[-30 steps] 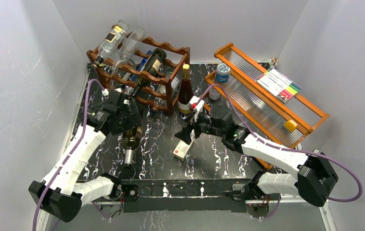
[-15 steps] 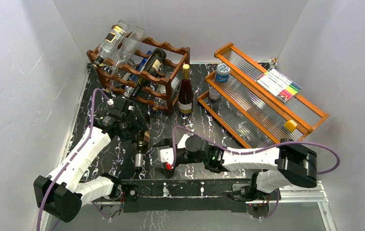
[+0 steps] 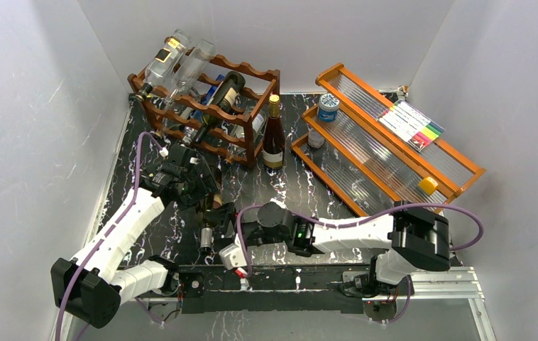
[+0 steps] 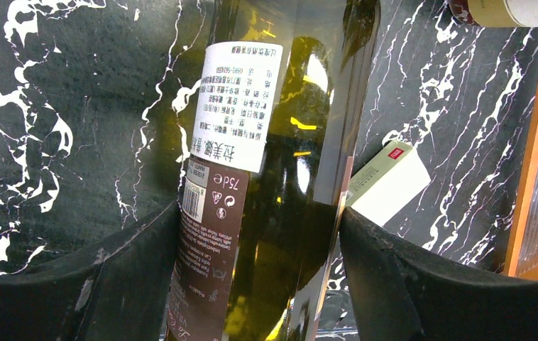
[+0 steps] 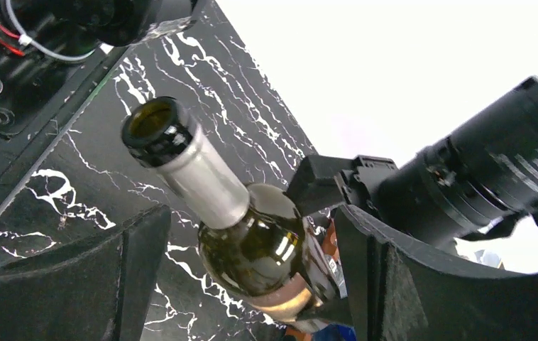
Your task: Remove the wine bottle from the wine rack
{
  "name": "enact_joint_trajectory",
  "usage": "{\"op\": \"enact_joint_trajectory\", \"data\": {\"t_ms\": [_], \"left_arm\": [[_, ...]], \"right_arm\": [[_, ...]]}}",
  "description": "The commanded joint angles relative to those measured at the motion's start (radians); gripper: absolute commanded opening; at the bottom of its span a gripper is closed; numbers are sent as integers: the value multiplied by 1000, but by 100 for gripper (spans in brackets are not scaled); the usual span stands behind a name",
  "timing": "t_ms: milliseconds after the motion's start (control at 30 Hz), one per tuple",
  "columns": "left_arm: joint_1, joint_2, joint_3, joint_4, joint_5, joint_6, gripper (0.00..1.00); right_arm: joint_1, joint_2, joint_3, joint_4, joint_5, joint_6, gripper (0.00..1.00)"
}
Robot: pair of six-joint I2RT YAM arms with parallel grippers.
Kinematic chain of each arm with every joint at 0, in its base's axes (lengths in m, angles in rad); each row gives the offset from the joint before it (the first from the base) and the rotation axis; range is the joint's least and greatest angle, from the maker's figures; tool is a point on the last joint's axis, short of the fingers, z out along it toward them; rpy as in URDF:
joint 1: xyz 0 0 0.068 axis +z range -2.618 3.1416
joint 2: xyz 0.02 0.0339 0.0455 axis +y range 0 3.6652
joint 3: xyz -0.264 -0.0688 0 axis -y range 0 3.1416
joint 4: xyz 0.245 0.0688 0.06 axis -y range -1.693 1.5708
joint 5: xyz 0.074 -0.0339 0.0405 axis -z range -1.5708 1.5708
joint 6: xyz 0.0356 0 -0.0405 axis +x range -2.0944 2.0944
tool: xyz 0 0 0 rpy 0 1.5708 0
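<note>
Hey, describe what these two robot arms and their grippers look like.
The left arm and right arm share white link shells, black joint housings and a purple cable each. The left gripper and right gripper have broad, matte black fingers with light scuffs.

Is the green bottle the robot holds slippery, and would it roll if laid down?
Probably slippery: the bottle is smooth, shiny glass with bright reflections. Being round, it would likely roll if laid on its side. Since it is glass, it may well break if dropped.
</note>
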Motion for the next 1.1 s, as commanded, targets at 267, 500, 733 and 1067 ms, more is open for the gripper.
{"op": "enact_joint_trajectory", "data": {"t_ms": [267,500,733,1067], "left_arm": [[5,-16,5,55,47,-2,13],[5,-29,-6,54,55,-8,13],[5,-38,-9,48,51,-7,15],[4,-55,-17,48,47,4,48]], "right_arm": [[36,123,118,30,-51,-152,77],[36,173,114,117,-28,-149,72],[40,185,101,212,22,-146,39],[46,138,101,234,55,-59,0]]}}
